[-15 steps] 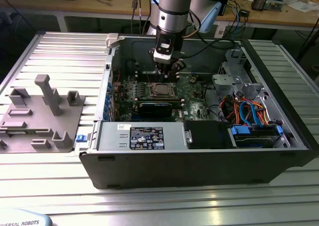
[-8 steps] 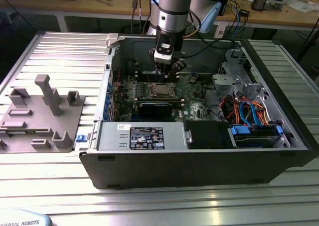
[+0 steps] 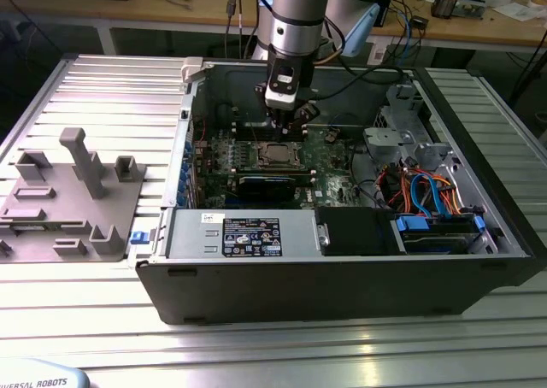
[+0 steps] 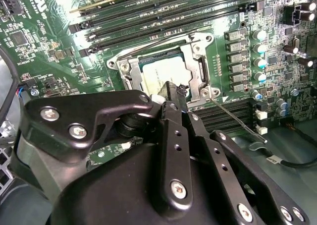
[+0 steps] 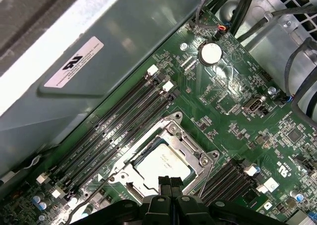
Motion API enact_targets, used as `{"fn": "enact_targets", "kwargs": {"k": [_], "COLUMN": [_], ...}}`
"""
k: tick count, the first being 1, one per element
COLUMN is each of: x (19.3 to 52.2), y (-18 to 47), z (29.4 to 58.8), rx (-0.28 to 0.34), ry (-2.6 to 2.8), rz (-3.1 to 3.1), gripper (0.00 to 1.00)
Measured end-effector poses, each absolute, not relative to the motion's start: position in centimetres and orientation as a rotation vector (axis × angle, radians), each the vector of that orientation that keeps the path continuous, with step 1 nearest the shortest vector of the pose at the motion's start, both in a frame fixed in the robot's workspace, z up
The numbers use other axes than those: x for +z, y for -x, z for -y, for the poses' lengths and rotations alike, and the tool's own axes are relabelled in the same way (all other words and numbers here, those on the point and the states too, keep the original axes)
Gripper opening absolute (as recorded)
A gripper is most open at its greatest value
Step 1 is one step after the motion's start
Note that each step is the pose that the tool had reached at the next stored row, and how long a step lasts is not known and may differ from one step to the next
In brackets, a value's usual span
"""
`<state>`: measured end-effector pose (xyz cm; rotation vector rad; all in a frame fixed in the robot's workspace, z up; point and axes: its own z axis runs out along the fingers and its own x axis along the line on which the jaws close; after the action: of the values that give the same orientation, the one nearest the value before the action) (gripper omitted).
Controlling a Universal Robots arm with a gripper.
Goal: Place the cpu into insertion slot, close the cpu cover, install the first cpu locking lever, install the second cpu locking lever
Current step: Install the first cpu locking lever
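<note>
The cpu (image 4: 161, 76) lies flat in the insertion slot (image 5: 121, 175) on the green board, its dull silver top showing. The cpu cover (image 4: 198, 51) is down over it and frames it. In the exterior view my gripper (image 3: 282, 125) hangs just above the cpu (image 3: 277, 155). In both wrist views the black fingertips sit together over the edge of the cpu (image 5: 163, 163), so my gripper (image 5: 170, 182) is shut with nothing between its fingers. One thin wire lever (image 4: 237, 121) sticks out from the socket's corner; another lever (image 4: 158, 42) runs along the socket's side by the memory slots.
Long memory slots (image 4: 163, 17) run beside the socket. A black power supply box (image 3: 359, 230) and orange and blue cables (image 3: 427, 191) fill the case's right. A grey fixture tray (image 3: 68, 200) stands outside at the exterior view's left. The case wall (image 5: 74, 61) rises close by.
</note>
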<state>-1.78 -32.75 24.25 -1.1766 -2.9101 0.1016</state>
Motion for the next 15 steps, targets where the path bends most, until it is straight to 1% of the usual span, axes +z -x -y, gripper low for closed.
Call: {"fn": "enact_targets", "kwargs": {"k": [15], "x": [24.26], "y": [1.79], "z": [32.75], "rx": [0.102], "ry": [1.160], "rz": [2.917], "gripper": [0.11]}}
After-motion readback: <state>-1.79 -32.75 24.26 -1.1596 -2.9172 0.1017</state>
